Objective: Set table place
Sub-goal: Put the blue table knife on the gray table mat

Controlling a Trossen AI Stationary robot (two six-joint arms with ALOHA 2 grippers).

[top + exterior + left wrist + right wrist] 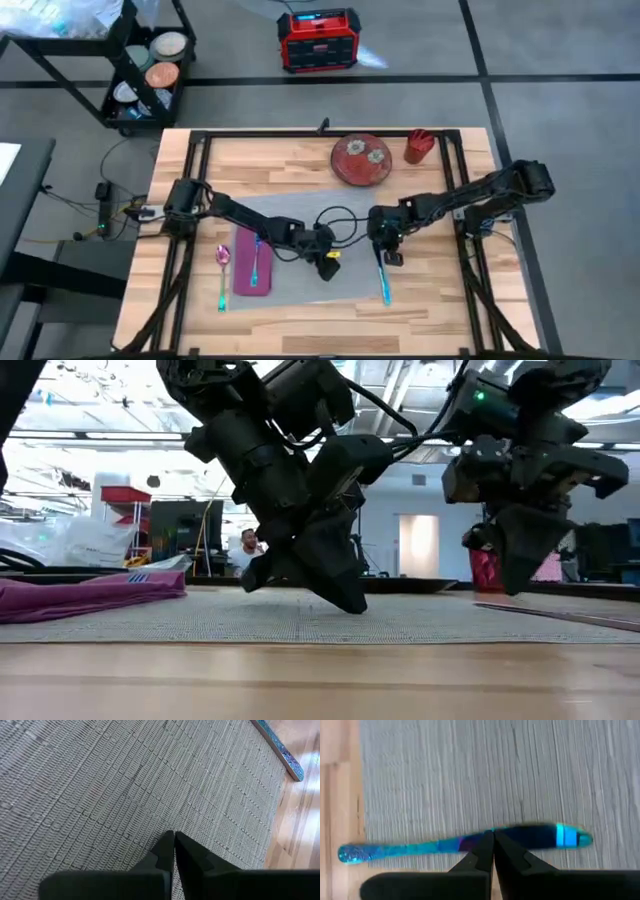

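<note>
High view showed the placemat point(300, 215) flat mid-table point(300, 165), thin, limp woven cloth, likely light and best pinched at an edge; left gripper point(325, 262) and right gripper point(385, 250) hovered over it, fingers together, holding nothing.

No legible text, label, brand name, number or sign is shown in any of the four views. A panel on top of the red case point(318, 40) on the floor can be made out in the high view, but nothing on it can be read. Blue and red stripes are seen on a small item point(140, 577) at the far left of the low view, yet no characters can be distinguished there.
</note>
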